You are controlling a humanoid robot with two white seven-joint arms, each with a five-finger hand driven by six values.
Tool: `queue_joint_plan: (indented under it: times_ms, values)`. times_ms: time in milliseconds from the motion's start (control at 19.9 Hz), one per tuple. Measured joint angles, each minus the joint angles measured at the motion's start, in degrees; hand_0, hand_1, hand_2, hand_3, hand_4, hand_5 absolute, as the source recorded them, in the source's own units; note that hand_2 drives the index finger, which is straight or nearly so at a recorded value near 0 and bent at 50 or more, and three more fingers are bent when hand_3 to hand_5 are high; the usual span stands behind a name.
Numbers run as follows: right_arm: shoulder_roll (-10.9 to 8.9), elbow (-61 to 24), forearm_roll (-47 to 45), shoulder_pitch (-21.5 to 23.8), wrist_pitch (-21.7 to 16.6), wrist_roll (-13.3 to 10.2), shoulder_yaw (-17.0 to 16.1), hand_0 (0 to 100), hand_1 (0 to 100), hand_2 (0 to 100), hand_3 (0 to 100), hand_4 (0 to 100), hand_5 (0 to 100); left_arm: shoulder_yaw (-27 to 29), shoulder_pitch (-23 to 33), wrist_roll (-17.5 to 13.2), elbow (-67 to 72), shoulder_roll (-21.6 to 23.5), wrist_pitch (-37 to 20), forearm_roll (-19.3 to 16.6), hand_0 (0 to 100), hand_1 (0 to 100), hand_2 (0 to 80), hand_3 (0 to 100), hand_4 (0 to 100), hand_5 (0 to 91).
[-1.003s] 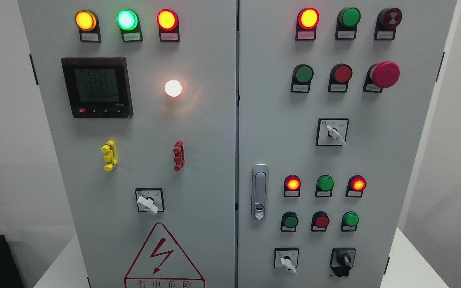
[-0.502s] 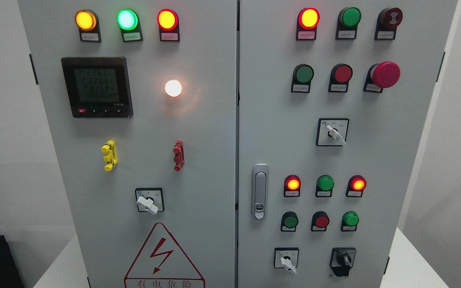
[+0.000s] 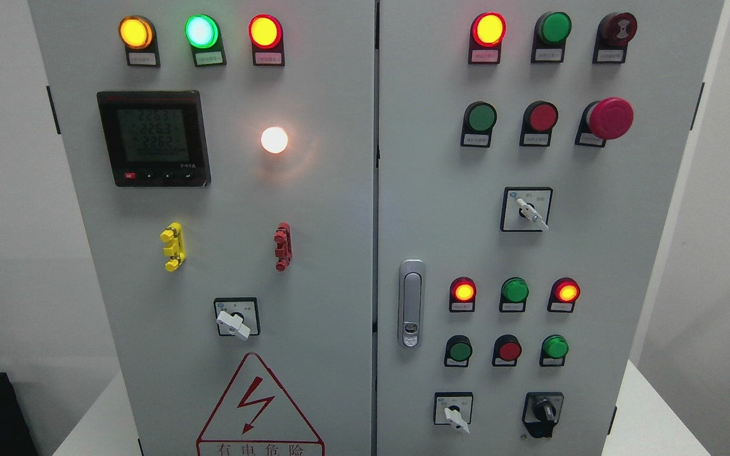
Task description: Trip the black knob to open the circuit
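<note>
1. While the head view faces a grey cabinet (image 3: 314,209) with two doors, neither hand shows anywhere in it, so how far either is open, or what it holds, cannot be told.
2. With no hand in view to place things from, places are given on the cabinet itself.
3. The black knob (image 3: 544,413) sits at the lower right of the right door, on a black plate, with nothing touching it.
4. Just left of it is a white switch (image 3: 454,413) on a black-framed plate.
5. Above them run two rows of three: red lamp (image 3: 463,291), green lamp (image 3: 515,290), red lamp; then green, red and green buttons.
6. A silver latch (image 3: 411,303) stands upright near the right door's left edge.
7. Higher on that door are another white switch (image 3: 528,209), a red mushroom button (image 3: 607,118), and a top row with a lit red lamp.
8. The left door carries a meter (image 3: 153,137) with a lit screen, a glowing white lamp (image 3: 274,140), and yellow, green and red lamps lit along the top.
9. Below the meter are a yellow clip (image 3: 173,246) and a red clip (image 3: 283,246), well apart.
10. Under them sits a third white switch (image 3: 236,318), above a red warning triangle (image 3: 258,405).
11. The cabinet's foot is out of view.
</note>
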Motion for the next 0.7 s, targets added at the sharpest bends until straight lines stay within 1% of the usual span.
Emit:
queue_joint_plan:
  times_ms: [100,251,301,502,602,702]
  values:
    - [0.27,-1.61,-0.13,0.02,0.00,0.01,-0.58,70,79,0,91,71,40,0.00,0.00,0.00,0.00,0.00,0.00,0.00,12,39,0.0,0,0,0.0]
    - [0.44,-3.06,-0.44,0.02,0.00,0.03,-1.59,73,81,0,93,73,45,0.00,0.00,0.00,0.00,0.00,0.00,0.00,12,39,0.0,0,0,0.0]
    - [0.46,-3.59,-0.76,0.02,0.00,0.03,-1.72,74,82,0,93,73,45,0.00,0.00,0.00,0.00,0.00,0.00,0.00,12,39,0.0,0,0,0.0]
    - [0.64,-7.08,-1.25,0.04,0.00,0.03,-1.89,80,85,0,95,79,53,0.00,0.00,0.00,0.00,0.00,0.00,0.00,12,39,0.0,0,0,0.0]
    - [1.08,-9.37,-1.24,0.14,0.00,0.04,-1.89,81,87,0,97,81,56,0.00,0.00,0.00,0.00,0.00,0.00,0.00,12,39,0.0,0,0,0.0]
    - [1.17,-12.05,-1.16,0.74,0.00,0.07,-1.84,81,89,0,99,84,64,0.00,0.00,0.00,0.00,0.00,0.00,0.00,12,39,0.0,0,0,0.0]
